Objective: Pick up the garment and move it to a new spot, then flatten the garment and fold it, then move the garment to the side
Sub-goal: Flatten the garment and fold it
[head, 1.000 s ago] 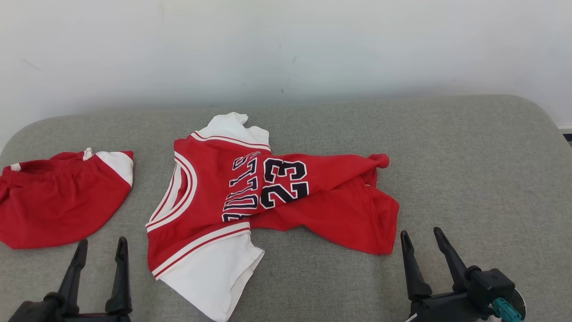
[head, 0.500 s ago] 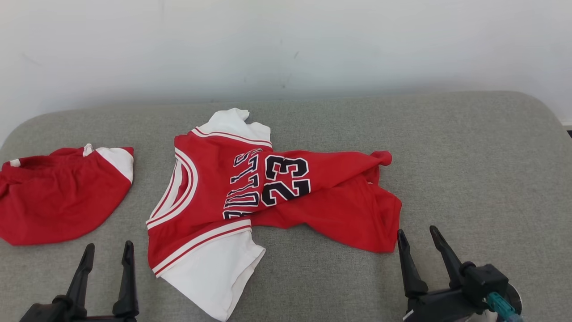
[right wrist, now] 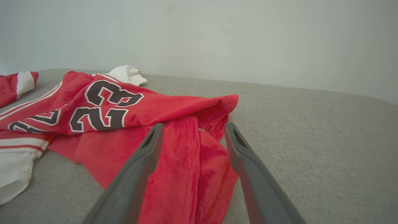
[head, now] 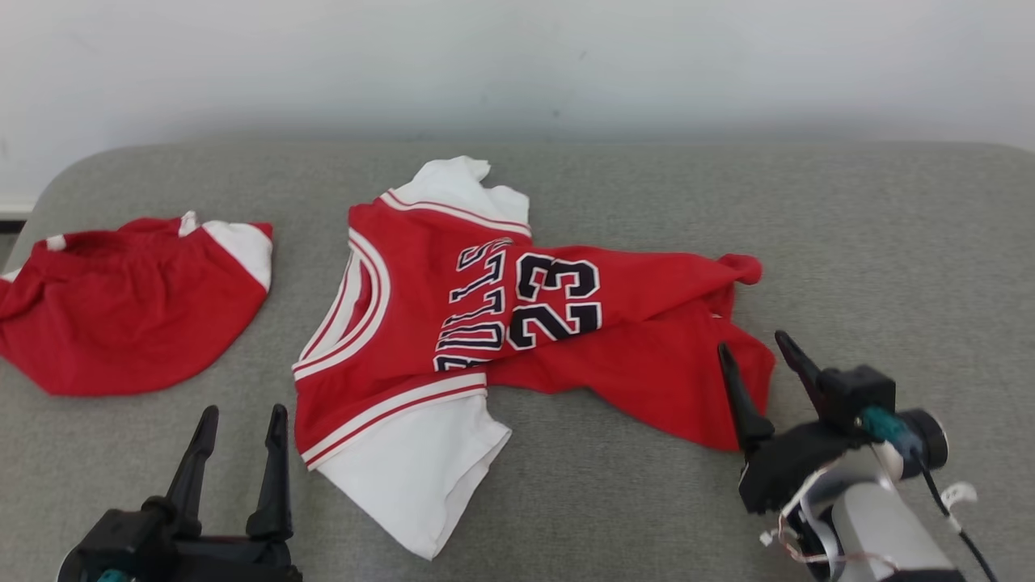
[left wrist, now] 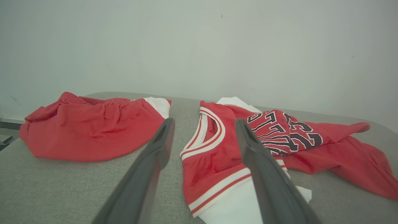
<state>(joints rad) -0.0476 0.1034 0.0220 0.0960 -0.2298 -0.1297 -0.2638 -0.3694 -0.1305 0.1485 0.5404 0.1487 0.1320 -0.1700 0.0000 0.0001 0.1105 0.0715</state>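
Two grippers: left gripper (head: 245, 410) and right gripper (head: 752, 342), fingers spread wide, both empty.
Jersey (head: 453, 323): lies crumpled mid-cushion (head: 889, 242), lower half twisted across itself.
Right gripper: poised over the jersey's red hem corner, apparently not yet gripping it.
Red shorts (head: 121, 323): apart, to the left.
Done: apparently nothing.
Remaining: lift, relocate, flatten, fold, set aside.

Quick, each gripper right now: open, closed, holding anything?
Left gripper: open, holding nothing, beside the crumpled red and white basketball jersey.
Right gripper: open, holding nothing, fingers at the jersey's red hem.
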